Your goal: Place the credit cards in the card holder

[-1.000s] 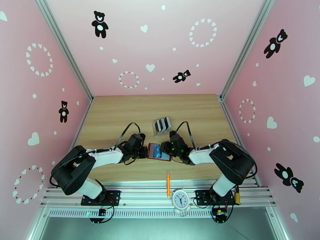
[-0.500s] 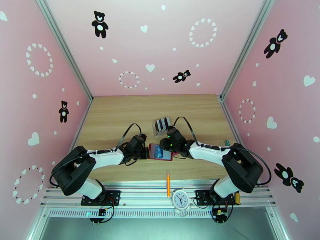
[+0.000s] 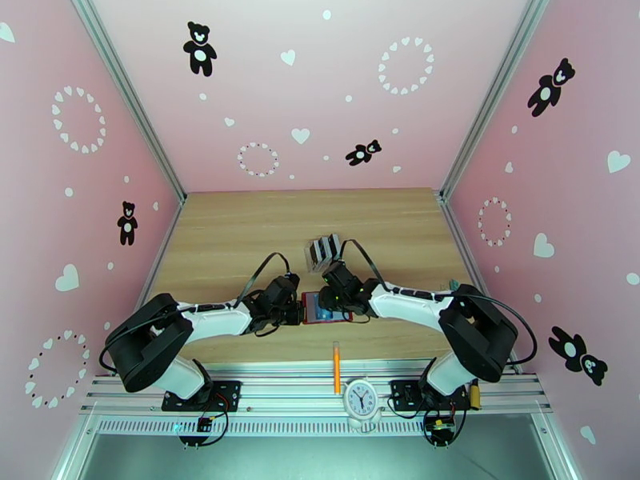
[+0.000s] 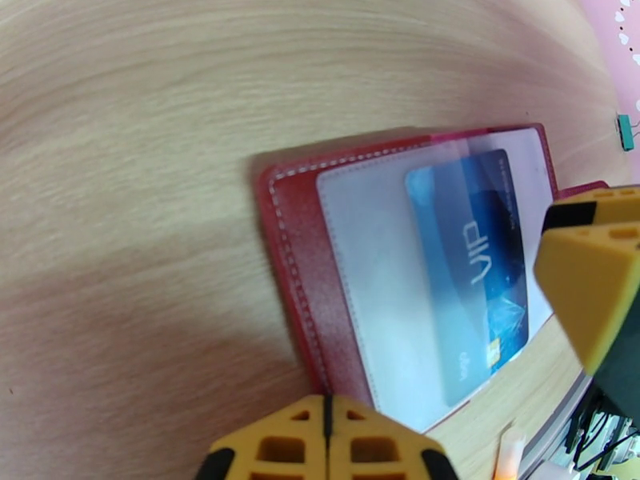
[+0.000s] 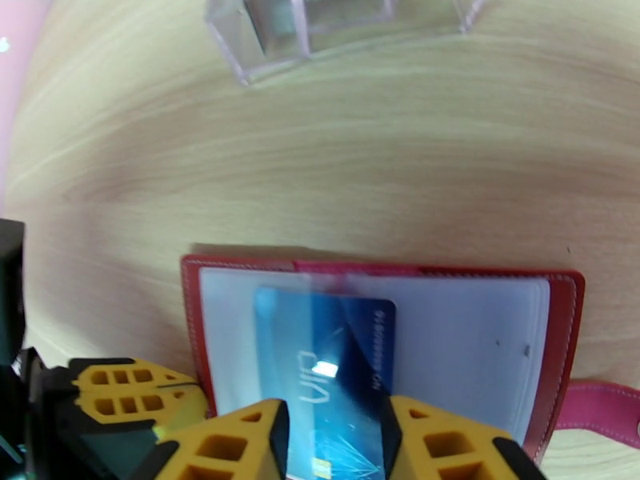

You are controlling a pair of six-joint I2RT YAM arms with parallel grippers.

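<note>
One blue card [image 5: 336, 354] lies partly pocketed in the card holder [image 5: 568, 346], centre frame, with the left gripper [image 4: 324, 442] clenched on the holder's left edge, the right gripper [image 5: 332, 446] straddling the card, I can't tell whether gripping, and more cards [image 3: 320, 250] left in the clear rack [image 5: 336, 26] just above.

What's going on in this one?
Two arms are working on a red wallet lying open on the table. The left claw is shut at the wallet's left edge, seemingly holding it down. The right claw sits over a blue card with its jaws apart, one on either side of it. The card looks partly slid under the wallet's clear pocket. A clear rack stands just behind the wallet.
</note>
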